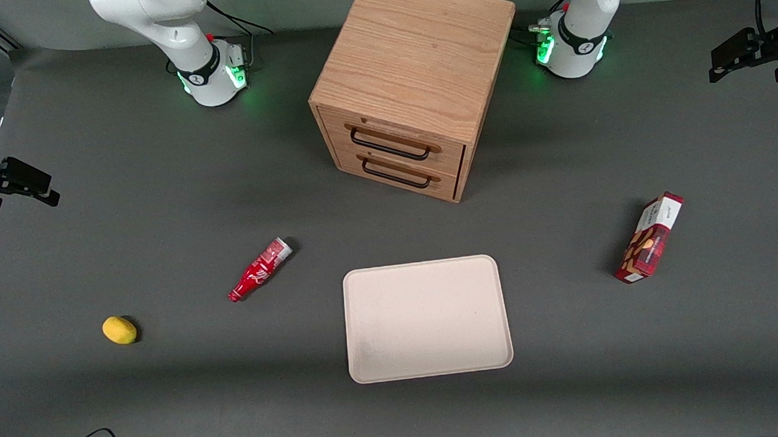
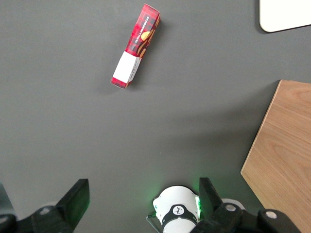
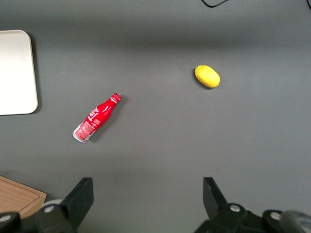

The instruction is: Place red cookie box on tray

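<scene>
Nothing has yet been grasped: the hand (image 2: pixel 143 204) is held high above the desk (image 1: pixel 162 210), its two fingers spread wide apart with only bare desk between them. In the front view the hand is seen at the upper right edge of the frame, near the working arm's base. The red cookie box (image 1: pixel 650 237) lies flat on the desk in the right part of that frame, toward the working arm's end, its white label band pointing away from the front camera and its length slightly tilted. The tray (image 1: pixel 427 318) sits low in the centre of the frame, well apart from the box and nearer to the camera than the wooden drawer cabinet (image 1: pixel 412 84).

For a clean pick — judged from these views — the hand should be brought over the box's middle, turned so the fingers close across its narrow width, and lowered straight. The box should then be lifted clear and set down well inside the tray's rim.
</scene>
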